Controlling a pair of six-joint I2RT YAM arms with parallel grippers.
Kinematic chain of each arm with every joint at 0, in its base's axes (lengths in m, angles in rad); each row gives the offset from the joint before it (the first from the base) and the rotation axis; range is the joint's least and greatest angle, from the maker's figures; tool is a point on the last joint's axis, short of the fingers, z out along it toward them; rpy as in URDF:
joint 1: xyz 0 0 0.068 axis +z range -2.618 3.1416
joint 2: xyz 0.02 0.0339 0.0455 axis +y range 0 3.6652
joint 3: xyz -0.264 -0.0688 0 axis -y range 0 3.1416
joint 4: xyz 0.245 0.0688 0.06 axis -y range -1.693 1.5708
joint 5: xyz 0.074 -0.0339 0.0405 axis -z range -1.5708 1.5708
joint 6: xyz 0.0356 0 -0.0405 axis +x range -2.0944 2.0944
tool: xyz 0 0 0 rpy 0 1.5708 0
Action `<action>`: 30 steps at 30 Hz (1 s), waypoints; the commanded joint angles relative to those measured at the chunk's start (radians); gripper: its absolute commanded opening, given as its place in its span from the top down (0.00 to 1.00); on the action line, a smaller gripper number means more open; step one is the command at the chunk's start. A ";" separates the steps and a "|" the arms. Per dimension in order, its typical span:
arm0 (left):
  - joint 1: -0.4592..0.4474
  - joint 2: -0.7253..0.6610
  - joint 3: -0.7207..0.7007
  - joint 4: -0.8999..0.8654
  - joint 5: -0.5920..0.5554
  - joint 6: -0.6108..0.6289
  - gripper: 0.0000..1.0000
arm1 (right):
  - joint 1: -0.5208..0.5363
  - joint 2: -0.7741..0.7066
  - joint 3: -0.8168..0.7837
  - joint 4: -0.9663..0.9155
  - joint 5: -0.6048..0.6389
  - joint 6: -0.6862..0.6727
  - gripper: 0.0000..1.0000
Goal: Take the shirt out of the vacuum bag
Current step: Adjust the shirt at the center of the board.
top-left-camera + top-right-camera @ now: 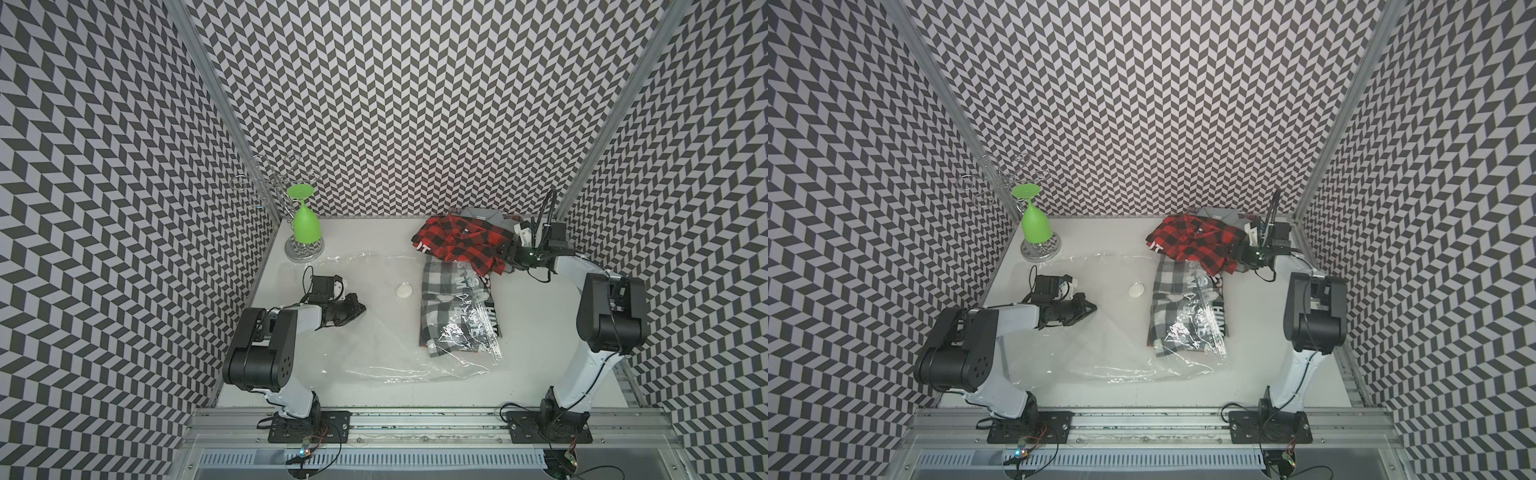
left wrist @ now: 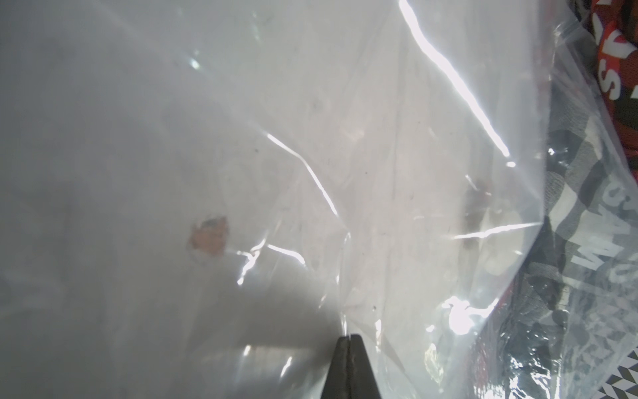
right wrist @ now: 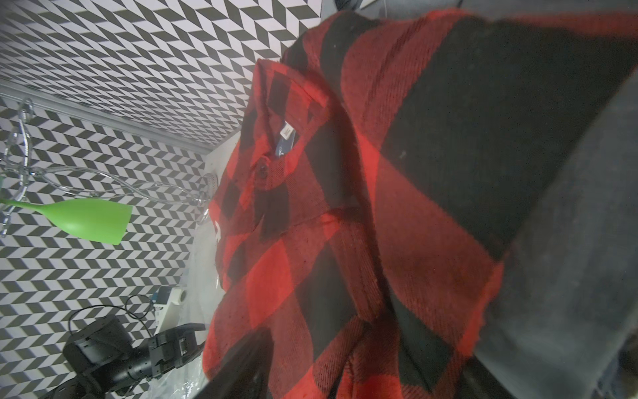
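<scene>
Left hand [image 1: 360, 309] sits left of centre in both top views, fingers pressed tight together. In the left wrist view its tips [image 2: 349, 340] meet on the clear film, and creases fan out from that spot, so it looks to be pinching the bag [image 1: 386, 345]. The bag lies flat across the middle of the worktop [image 1: 540, 332], its valve [image 1: 403, 289] just right of the left hand.

A grey check cloth [image 1: 453, 316] lies under the plastic, centre right. Above it in the frame, upper right, the red shirt [image 1: 457, 241] lies bunched and bare of plastic, its near edge over the grey check. A plain grey garment [image 1: 484, 215] shows behind it.

Right hand [image 1: 508, 257] is at the shirt's right edge. In the right wrist view its fingers [image 3: 238, 362] stand wide apart with red cloth [image 3: 345, 241] between them; whether they grip it, I cannot tell.

Upper left, a green glass [image 1: 305, 226] hangs upside down on a wire rack [image 1: 303, 250].
</scene>
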 commanded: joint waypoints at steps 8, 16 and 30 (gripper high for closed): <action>-0.018 0.065 -0.065 -0.200 -0.090 0.020 1.00 | 0.081 0.098 0.122 -0.110 0.154 -0.066 0.58; -0.018 0.066 -0.065 -0.199 -0.091 0.022 1.00 | 0.086 0.069 0.168 -0.120 0.162 -0.043 0.95; -0.019 0.076 -0.062 -0.204 -0.097 0.024 1.00 | 0.041 0.076 0.493 -0.313 0.076 -0.101 1.00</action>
